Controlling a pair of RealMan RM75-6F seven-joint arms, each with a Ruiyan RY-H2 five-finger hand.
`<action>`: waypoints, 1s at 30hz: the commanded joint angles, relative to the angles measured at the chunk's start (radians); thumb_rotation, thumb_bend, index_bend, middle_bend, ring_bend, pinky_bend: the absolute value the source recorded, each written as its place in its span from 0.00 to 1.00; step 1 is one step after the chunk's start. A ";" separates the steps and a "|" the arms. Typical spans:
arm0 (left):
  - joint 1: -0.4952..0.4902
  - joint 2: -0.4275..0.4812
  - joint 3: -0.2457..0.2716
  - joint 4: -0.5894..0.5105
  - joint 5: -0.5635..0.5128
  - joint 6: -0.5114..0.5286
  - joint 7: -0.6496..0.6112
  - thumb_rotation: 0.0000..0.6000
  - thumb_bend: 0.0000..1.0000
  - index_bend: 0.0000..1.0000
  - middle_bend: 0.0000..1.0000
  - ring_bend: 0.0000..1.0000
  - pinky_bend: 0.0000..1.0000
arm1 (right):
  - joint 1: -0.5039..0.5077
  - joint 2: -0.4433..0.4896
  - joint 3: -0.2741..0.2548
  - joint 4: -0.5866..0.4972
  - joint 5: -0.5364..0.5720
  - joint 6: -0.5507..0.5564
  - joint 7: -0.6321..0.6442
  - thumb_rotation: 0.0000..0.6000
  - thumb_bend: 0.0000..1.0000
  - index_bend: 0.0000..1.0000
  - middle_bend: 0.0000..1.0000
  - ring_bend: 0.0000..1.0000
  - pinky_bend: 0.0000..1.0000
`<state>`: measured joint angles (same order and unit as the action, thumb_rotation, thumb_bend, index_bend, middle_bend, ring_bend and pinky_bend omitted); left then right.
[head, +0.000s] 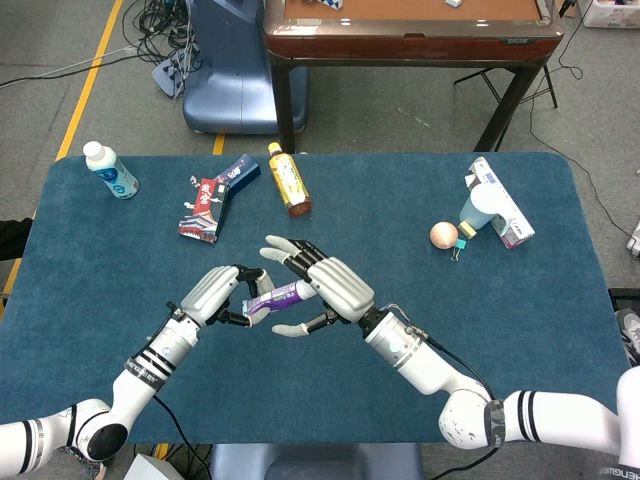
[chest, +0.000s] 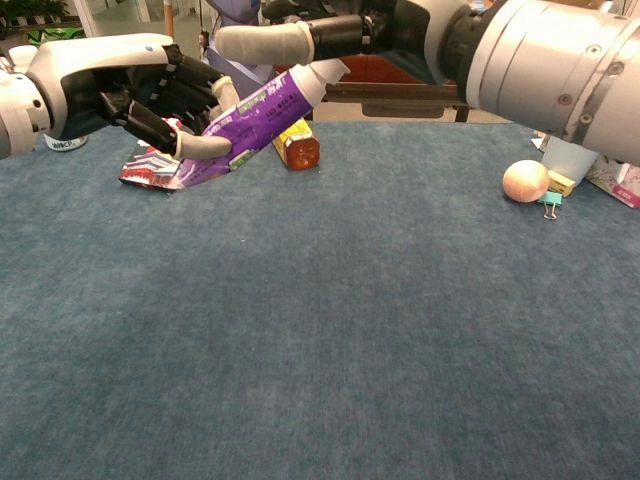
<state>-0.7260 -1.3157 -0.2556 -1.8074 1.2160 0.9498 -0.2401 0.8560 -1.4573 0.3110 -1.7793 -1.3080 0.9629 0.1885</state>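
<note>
At the far left of the blue felt-like table (head: 90, 300), well away from any fingers, lies a white plastic bottle (head: 110, 170) with a blue label. Nearer, beyond the left fingertips, sits a flat red printed packet (head: 203, 208) beside a dark blue box (head: 238, 172).

The left hand (head: 212, 297), smooth grey shell over black fingers, curls around the lower, flattened end of a purple squeeze tube (head: 276, 297), thumb under it and fingers wrapped over the top, so the glossy tube is held off the cloth and slants upward to the right. In the chest view the tube (chest: 250, 118) rises from the left hand (chest: 120, 95) to its white cap, which reaches the right hand's fingers.

The right hand (head: 325, 290) lies spread, fingers apart and extended over the cap end, thumb below; whether its fingers actually touch the cap I cannot tell.

Past the right fingertips lies an amber bottle (head: 288, 181) with a yellow cap. Well off to the right are a round peach-coloured ball (head: 443, 235), a small binder clip (head: 460, 246), a pale cup (head: 480, 210) and a white carton (head: 503, 203).
</note>
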 joint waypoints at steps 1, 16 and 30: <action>0.000 -0.001 -0.005 -0.002 -0.002 0.006 -0.001 1.00 0.45 0.59 0.74 0.51 0.28 | 0.007 -0.013 0.005 0.009 0.008 0.000 0.000 0.51 0.15 0.00 0.00 0.00 0.00; -0.007 -0.030 -0.028 0.006 -0.022 0.017 -0.021 1.00 0.45 0.60 0.75 0.51 0.28 | 0.030 -0.090 0.033 0.065 0.058 -0.004 0.056 0.51 0.15 0.00 0.00 0.00 0.00; -0.009 -0.040 -0.038 0.019 -0.014 0.028 -0.036 1.00 0.45 0.61 0.75 0.51 0.28 | 0.017 -0.087 0.039 0.063 -0.002 -0.031 0.286 0.51 0.15 0.00 0.00 0.00 0.00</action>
<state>-0.7346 -1.3555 -0.2935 -1.7892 1.2019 0.9774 -0.2754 0.8757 -1.5497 0.3482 -1.7111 -1.2970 0.9389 0.4482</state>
